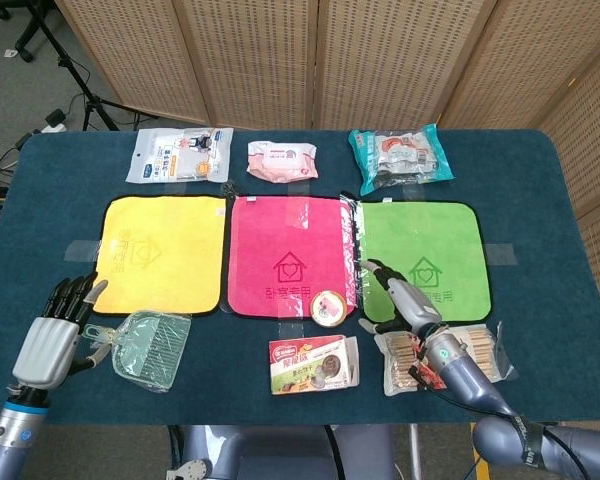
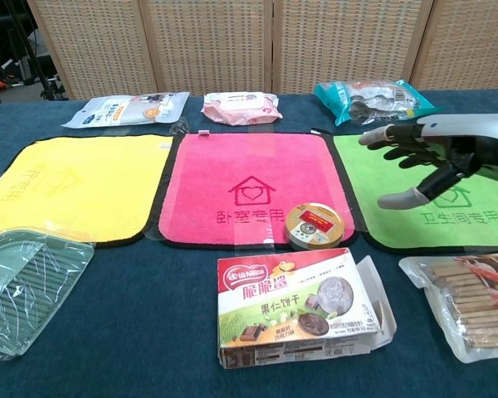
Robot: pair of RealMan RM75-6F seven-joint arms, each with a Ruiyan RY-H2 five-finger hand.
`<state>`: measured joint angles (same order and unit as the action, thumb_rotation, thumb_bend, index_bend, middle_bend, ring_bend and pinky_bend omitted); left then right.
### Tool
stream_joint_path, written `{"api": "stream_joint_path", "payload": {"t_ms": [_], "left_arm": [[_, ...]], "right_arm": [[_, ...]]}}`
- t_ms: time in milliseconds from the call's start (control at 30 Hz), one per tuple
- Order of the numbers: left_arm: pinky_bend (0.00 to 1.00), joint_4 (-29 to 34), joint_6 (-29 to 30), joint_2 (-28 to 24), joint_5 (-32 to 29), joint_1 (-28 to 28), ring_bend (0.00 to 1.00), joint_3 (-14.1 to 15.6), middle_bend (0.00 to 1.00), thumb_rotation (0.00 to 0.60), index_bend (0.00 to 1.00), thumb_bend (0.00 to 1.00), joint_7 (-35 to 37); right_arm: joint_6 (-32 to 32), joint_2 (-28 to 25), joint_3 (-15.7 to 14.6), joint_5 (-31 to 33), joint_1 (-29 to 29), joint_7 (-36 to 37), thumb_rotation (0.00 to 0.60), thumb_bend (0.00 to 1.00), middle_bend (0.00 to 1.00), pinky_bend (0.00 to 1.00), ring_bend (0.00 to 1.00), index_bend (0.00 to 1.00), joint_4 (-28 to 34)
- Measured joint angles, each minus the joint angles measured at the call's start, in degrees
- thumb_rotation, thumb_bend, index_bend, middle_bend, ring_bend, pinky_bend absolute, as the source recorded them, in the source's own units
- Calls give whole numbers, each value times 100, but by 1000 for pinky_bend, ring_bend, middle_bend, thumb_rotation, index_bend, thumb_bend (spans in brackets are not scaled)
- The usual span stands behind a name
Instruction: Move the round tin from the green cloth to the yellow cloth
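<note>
Right hand (image 2: 436, 162) hovers over the green cloth (image 2: 473, 217), fingers spread, holding nothing. To its left and a little nearer the table's front edge sits the round tin (image 2: 314, 226), a flat gold-lidded disc on the near edge of the pink cloth (image 2: 232, 178), apart from the fingertips. That pink cloth carries a house-and-heart outline with Chinese characters I can't make out; the green one has the same emblem in darker green. Well beyond the tin, further left again, lies the yellow cloth (image 2: 75, 182), fuzzy terry like the others. Below the hand, near the front edge, a clear pouch of bamboo chopsticks (image 2: 473, 303); beside it, a torn-open cardboard Nestlé wafer box (image 2: 303, 307), red and green print. Left hand (image 1: 55, 335), down at the table's near left corner, is open too, just beside a pale green plastic dustpan (image 1: 150, 345).
</note>
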<state>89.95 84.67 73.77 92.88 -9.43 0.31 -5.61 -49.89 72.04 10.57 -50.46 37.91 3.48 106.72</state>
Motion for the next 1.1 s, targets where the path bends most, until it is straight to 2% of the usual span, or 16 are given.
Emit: {"api": "stream_joint_path", "payload": {"t_ms": [267,467,767,1100], "left_arm": [[0,17,2,17,15,9,0,16,0,600,0,181,-64],[0,25,-35,45,15,7,0,37,0,600,0,181,-134],[0,36,-48,59,7,7,0,38,0,600,0,181,-201],[0,24,-73,79,-4,7,0,44,0,600,0,181,-249]], "right_arm": [[-841,-335,-479,-1684,-785,306,600,337,0,23,0,11,-333],[-1474,-490,-793,-2425,-1330,884,600,337,0,23,0,11,-913],[-2208,-580,-1216,-3072,-2007,1336,600,337,0,23,0,11,-1538],[-2890,-607,-1422,-3603,-2511,1554,600,337,0,23,0,11,-1888]]}}
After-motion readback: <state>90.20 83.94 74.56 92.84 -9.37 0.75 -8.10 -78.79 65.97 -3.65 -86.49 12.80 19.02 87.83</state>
